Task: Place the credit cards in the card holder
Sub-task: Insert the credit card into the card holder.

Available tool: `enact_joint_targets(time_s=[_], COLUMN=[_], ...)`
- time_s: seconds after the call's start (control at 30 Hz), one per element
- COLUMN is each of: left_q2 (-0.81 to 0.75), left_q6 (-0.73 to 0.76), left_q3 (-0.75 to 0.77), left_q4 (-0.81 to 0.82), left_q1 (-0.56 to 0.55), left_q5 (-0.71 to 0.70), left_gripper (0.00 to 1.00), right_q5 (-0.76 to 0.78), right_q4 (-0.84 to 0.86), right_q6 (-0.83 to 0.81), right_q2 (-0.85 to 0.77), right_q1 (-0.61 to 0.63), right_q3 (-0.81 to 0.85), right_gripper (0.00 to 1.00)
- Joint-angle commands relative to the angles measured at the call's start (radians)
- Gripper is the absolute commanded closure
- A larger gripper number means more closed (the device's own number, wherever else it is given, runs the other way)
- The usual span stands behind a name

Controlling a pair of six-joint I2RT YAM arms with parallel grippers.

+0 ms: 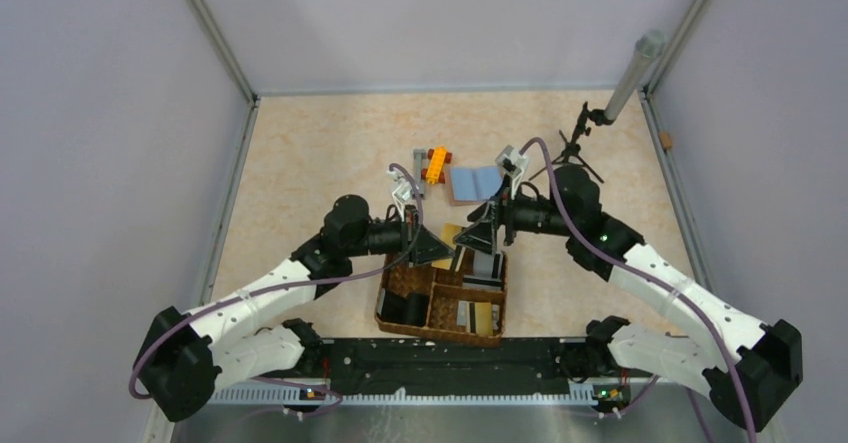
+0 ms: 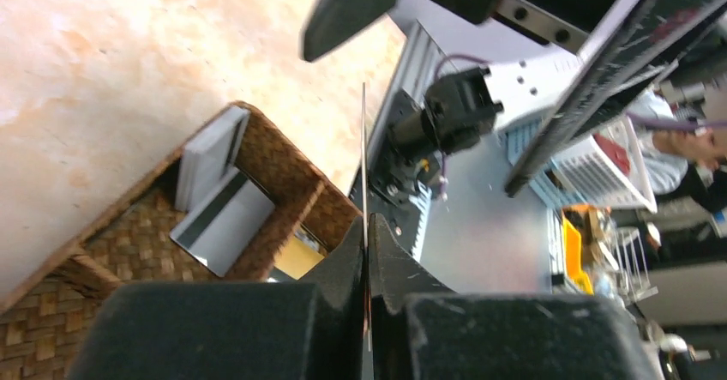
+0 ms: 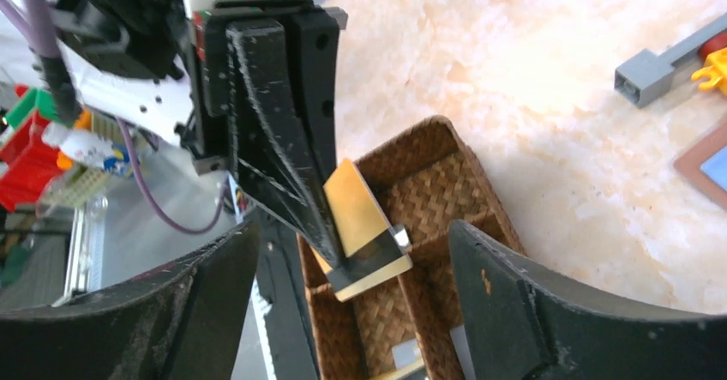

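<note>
**Operator:** Which of your jaws has a card?

**Robot:** My left jaws. They are clenched on the gold card [image 3: 358, 213], pinching it by one end. From my left wrist I see it only as a thin line, edge-on, rising straight out from between the tips.

**Operator:** And the right?

**Robot:** My right jaws are released and spread wide. They touch nothing. From that wrist, the gold card and my left jaws stand between the two spread tips, above the woven basket [image 1: 440, 338].

**Operator:** Where are the other cards?

**Robot:** Grey cards [image 2: 225, 224] lie in one compartment of the basket, and one of them leans against the compartment's wall. In the overhead view more cards show in the right-hand compartments, and a black block [image 1: 405, 308] sits in the left one.

**Operator:** And the card holder?

**Robot:** The card holder [image 1: 475, 183] lies open on the worktop [image 1: 300, 163], its light blue inside facing up. It is beyond the basket and apart from it. A yellow-and-orange toy piece [image 1: 436, 163] lies just beside it, on its left.
</note>
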Motion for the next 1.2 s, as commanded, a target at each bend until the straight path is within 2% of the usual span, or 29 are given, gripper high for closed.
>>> enact_joint_targets(time_s=[0.0,0.13,0.3,0.57,0.8,0.93,0.97,1.07,1.17], left_q2=[-0.033,-0.032,-0.041,-0.048,-0.057,-0.046,-0.041,-0.016,0.021], left_q6=[-0.15,-0.196,-0.203,-0.21,-0.215,-0.208,-0.206,-0.192,-0.153], left_q3=[-0.066,-0.106,-0.114,-0.12,-0.123,-0.103,-0.098,-0.063,0.006], left_q4=[0.338,0.457,0.471,0.489,0.484,0.433,0.424,0.358,0.197], left_q1=[-0.004,-0.004,-0.004,-0.003,-0.003,-0.003,-0.004,-0.001,0.013], left_q5=[-0.181,-0.203,-0.192,-0.179,-0.192,-0.214,-0.22,-0.271,-0.341], left_gripper=[1.0,1.0,1.0,1.0,1.0,1.0,0.98,0.7,0.27], right_q5=[0.065,0.116,0.169,0.116,0.072,0.083,0.096,0.17,0.26], right_q4=[0.247,0.339,0.417,0.718,0.779,0.75,0.721,0.548,0.434], right_q6=[0.141,0.227,0.291,0.441,0.465,0.427,0.405,0.316,0.228], right_q2=[-0.054,-0.068,-0.075,-0.056,-0.017,-0.011,-0.011,-0.01,-0.004], right_q1=[-0.007,-0.007,-0.006,-0.007,-0.008,-0.009,-0.009,-0.021,-0.07], right_q3=[-0.077,-0.143,-0.192,-0.275,-0.262,-0.243,-0.229,-0.157,-0.108], right_gripper=[0.23,0.24,0.23,0.52,0.72,0.95,1.0,1.0,1.0])
